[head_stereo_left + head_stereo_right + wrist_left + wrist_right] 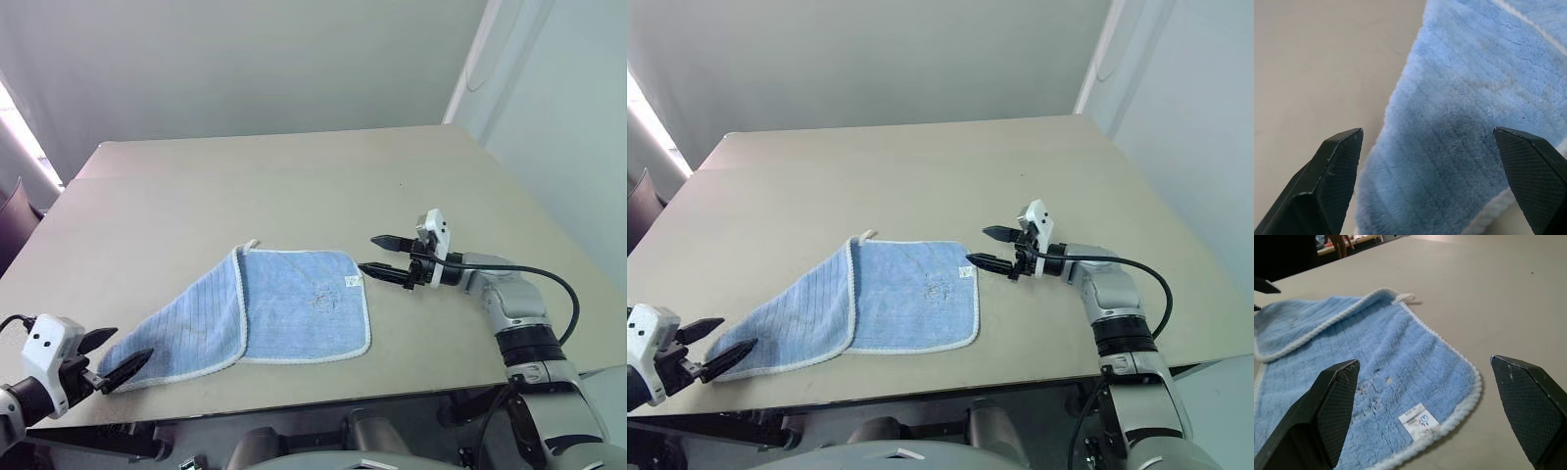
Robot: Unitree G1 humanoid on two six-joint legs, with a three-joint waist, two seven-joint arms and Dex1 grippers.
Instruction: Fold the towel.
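Desk, wide beige flat top [294,176], carries light-blue terry towel with white edging [294,304] near front edge, left flap partly turned over, fold looks unfinished. Left pincer [110,358] released at left corner; right pincer [384,258] released beside small white tag [353,281].

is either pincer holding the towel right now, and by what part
Nothing is held. Both the left pincer and the right pincer are open beside the towel.
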